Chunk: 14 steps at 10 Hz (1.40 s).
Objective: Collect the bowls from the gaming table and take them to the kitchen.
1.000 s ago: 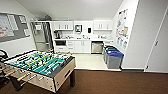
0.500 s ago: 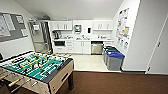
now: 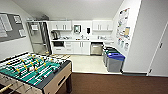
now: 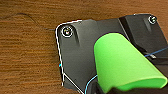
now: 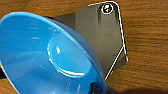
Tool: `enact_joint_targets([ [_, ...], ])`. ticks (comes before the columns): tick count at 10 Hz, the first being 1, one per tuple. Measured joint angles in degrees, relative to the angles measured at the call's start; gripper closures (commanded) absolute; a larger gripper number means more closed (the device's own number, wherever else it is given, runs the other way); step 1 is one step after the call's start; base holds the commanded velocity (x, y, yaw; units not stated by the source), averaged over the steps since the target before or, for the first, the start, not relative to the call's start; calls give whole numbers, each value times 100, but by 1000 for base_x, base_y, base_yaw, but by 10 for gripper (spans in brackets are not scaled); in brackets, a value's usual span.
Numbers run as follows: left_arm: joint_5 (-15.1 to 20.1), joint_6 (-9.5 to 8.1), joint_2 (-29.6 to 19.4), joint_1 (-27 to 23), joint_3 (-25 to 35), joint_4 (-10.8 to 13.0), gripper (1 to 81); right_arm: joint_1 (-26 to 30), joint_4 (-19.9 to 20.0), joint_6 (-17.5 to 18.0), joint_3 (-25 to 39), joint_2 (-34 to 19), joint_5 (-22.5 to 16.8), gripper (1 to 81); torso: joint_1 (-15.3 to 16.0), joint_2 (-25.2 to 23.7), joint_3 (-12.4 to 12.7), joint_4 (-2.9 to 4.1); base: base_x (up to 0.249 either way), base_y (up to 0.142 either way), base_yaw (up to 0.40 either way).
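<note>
Left wrist view: wide dark plate [image 4: 82, 50], matte black, rounded corner with thin white edge line. Round silver screw fitting [image 4: 67, 31] near that corner, a second one [image 4: 152, 19] on the raised block at the far corner. Thin blue cable [image 4: 156, 52] runs beside the block. Right wrist view: same dark plate [image 5: 105, 37], white-edged, one round screw [image 5: 107, 8] at its corner.

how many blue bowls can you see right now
1. A single blue bowl shows large in the right wrist view, close to the camera above the wood-grain floor. The left wrist view shows a green bowl, not a blue one. More may be hidden from the cameras.
</note>
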Motion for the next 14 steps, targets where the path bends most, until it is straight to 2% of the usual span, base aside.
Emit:
enact_joint_targets([
  [4,9,0,-2,24,-2,0,811,-9,0,0,0,1,0,811,-2,-2,2,0,159,-65,0],
  [12,-2,0,-2,0,-2,0,811,9,0,0,-30,4,11,811,-7,-2,0,0,153,0,0],
  [14,9,0,-5,24,-2,0,811,-6,0,0,-30,4,0,811,-7,-2,0,0,153,-70,0],
])
